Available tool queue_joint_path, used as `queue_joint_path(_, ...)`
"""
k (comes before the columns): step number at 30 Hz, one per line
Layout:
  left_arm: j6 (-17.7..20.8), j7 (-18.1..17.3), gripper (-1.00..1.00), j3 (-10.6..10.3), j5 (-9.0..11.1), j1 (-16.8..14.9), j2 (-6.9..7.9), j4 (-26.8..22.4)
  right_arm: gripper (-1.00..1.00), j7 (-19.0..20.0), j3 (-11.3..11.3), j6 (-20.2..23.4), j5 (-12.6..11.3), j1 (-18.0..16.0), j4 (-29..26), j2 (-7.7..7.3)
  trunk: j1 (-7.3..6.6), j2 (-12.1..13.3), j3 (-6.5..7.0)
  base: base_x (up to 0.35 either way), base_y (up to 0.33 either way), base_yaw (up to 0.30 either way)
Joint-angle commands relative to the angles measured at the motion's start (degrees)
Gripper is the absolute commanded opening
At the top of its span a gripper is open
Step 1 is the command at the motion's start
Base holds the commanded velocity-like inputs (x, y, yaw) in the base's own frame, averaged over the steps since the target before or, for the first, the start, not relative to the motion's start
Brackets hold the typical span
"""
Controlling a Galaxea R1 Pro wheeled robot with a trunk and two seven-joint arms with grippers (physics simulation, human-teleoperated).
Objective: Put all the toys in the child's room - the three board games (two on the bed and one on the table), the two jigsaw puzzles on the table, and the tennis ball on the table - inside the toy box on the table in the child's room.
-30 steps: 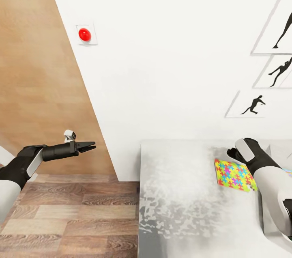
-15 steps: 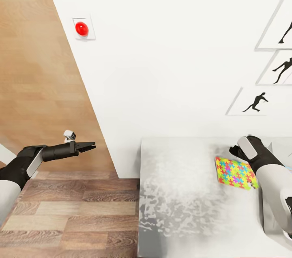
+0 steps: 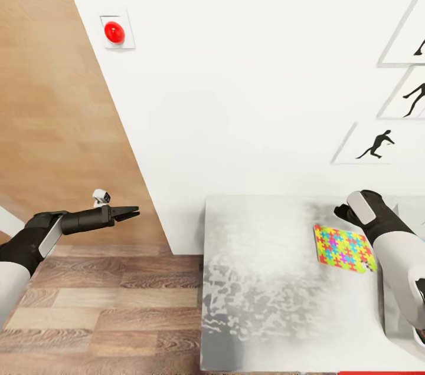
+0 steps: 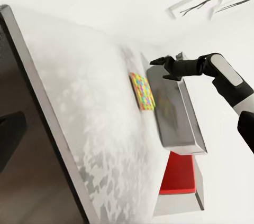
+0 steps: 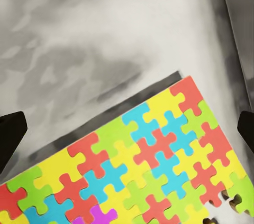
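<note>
So the big change over the last second is mostly the camera, not the stuff. The red button on the wall [image 3: 114, 32] and the framed silhouette pictures [image 3: 373, 144] have slid up and outward in the head view, which reads as the head or trunk shifting, not the things on the desk [image 3: 265, 292]. The colourful jigsaw puzzle [image 3: 343, 247] is lying flat in the same spot near the back right of the desk, right beside the edge of a grey tray-like unit [image 4: 174, 113].

The right gripper [image 4: 165, 67] has crept forward a touch and now hangs over the far edge of the puzzle. In the right wrist view the two dark fingertips [image 5: 10, 137] sit at opposite edges of the frame with the puzzle [image 5: 132, 171] spread between them, so the jaws are wide open and holding nothing. My read is it's lining up to grab the puzzle, not there yet.

The left gripper [image 3: 125, 211] hasn't budged, it's parked out over the wood floor [image 3: 100, 304] well away from the desk, jaws open and empty.

There's a red thing [image 4: 179, 174] showing in the left wrist view past the grey unit, could be the toy box, can't say for sure.

Task-wise, nothing's gone in yet from what I can see here. The puzzle is thin and flat on the desk, so getting a finger under an edge looks like the fiddly bit.
</note>
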Motion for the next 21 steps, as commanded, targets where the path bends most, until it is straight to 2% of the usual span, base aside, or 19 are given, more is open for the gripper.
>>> queue_joint_path(1,0.6,-0.1,1.0,-0.3,0.4,-0.1,0.08,0.0,1.0,-0.4,0.0,0.2,-0.5,-0.1,-0.1,-0.03,0.03,-0.1,-0.2,0.0,0.0,0.0)
queue_joint_path(11,0.6,-0.1,1.0,-0.3,0.4,-0.1,0.08,0.0,1.0,-0.4,-0.1,0.1,-0.5,-0.1,-0.1,-1.31,0.03,-0.1,-1.14,0.0,0.0,0.0)
queue_joint_path(21,0.6,-0.1,1.0,-0.3,0.2,-0.1,0.08,0.0,1.0,-0.4,-0.2,0.1,-0.5,-0.2,-0.2,-1.54,0.03,-0.1,-2.09,0.0,0.0,0.0)
